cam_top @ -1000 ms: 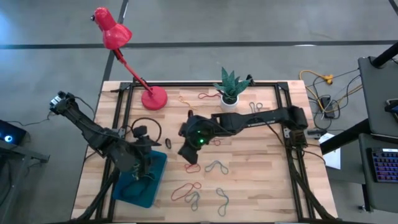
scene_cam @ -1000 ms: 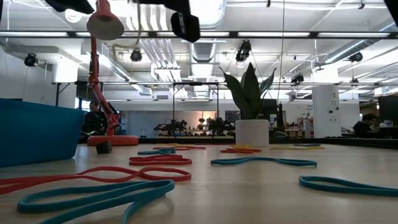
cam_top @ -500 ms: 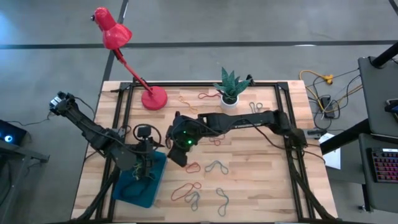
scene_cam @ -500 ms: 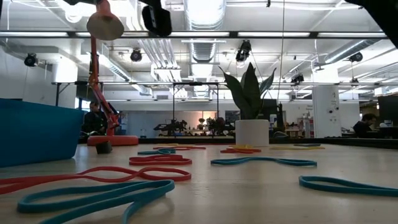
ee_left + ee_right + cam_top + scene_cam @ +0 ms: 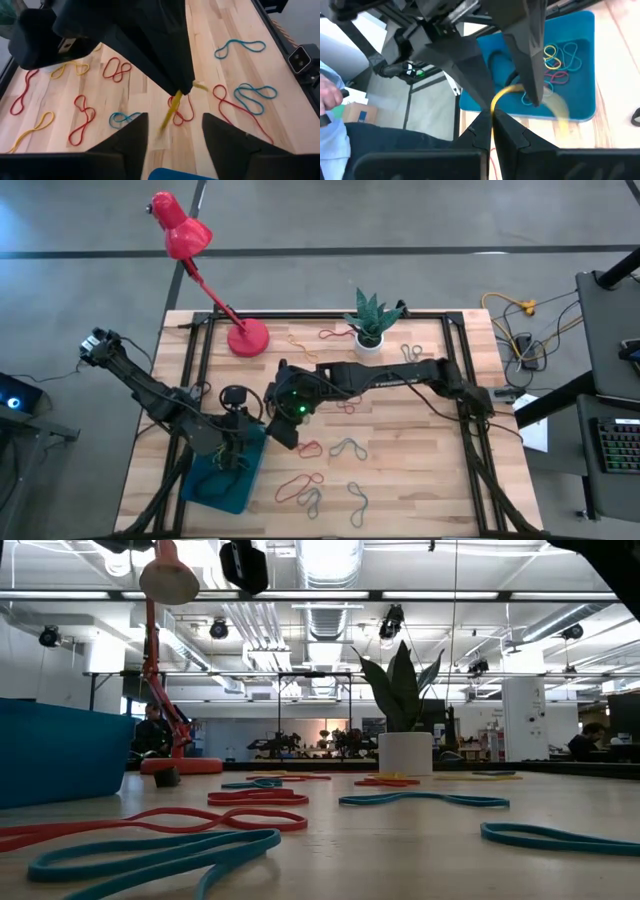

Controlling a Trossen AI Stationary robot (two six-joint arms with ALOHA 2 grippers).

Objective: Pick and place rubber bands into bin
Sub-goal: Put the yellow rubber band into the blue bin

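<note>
Right wrist view: your right gripper (image 5: pixel 492 116), fingers pinched on a yellow rubber band (image 5: pixel 507 95), hangs near the bin's (image 5: pixel 580 112) edge, several bands lying inside it, many more rubber bands (image 5: pixel 347 448) still on the table beyond, left gripper (image 5: pixel 172 131) spread nearby.

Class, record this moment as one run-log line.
right gripper: shut on yellow rubber band | position: near shallow teal-blue bin | left gripper: open beside it

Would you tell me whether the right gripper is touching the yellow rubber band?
Touching: in the right wrist view the right gripper has its jaws shut on the yellow rubber band, above the bin.
</note>
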